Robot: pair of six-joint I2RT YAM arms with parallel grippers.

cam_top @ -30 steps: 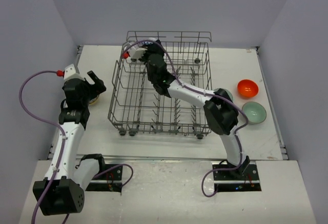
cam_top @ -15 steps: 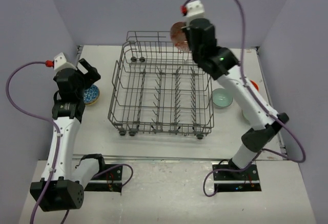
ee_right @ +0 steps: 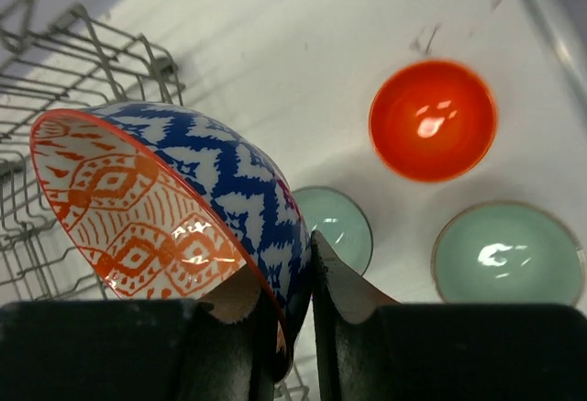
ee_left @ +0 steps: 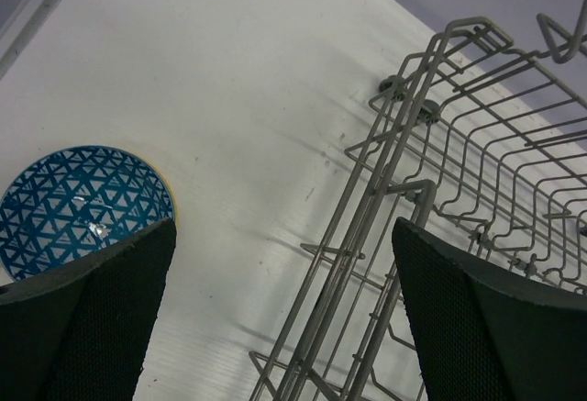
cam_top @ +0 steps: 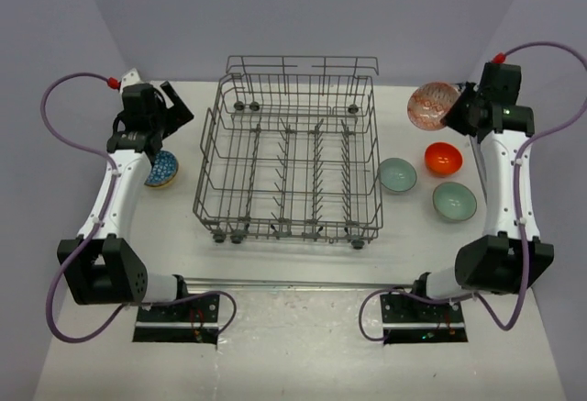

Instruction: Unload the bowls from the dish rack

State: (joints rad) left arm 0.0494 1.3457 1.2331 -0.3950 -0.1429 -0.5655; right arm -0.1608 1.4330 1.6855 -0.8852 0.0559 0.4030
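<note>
The grey wire dish rack [cam_top: 207,158] stands mid-table with no bowl showing in it. My right gripper [cam_top: 456,113] is shut on the rim of the red-and-white zigzag bowl [cam_top: 433,106], held tilted in the air at the far right. In the right wrist view the gripper [ee_right: 293,282] pinches the bowl [ee_right: 156,213] above the orange-red bowl [ee_right: 433,119] and two mint bowls [ee_right: 509,254] [ee_right: 337,222]. My left gripper [cam_top: 176,110] is open and empty, left of the rack, beyond the blue-and-white bowl [cam_top: 161,169]. A thin yellow rim shows under that bowl [ee_left: 83,208].
The orange-red bowl [cam_top: 443,157] and the mint bowls [cam_top: 398,175] [cam_top: 455,201] sit on the table right of the rack. The rack's corner wires [ee_left: 404,190] lie close to my left gripper's right finger. Grey walls enclose the table on three sides.
My right arm has swung the zigzag bowl from above the rack to the far right. My left arm has drawn back from the blue-and-white bowl toward the far left corner.
</note>
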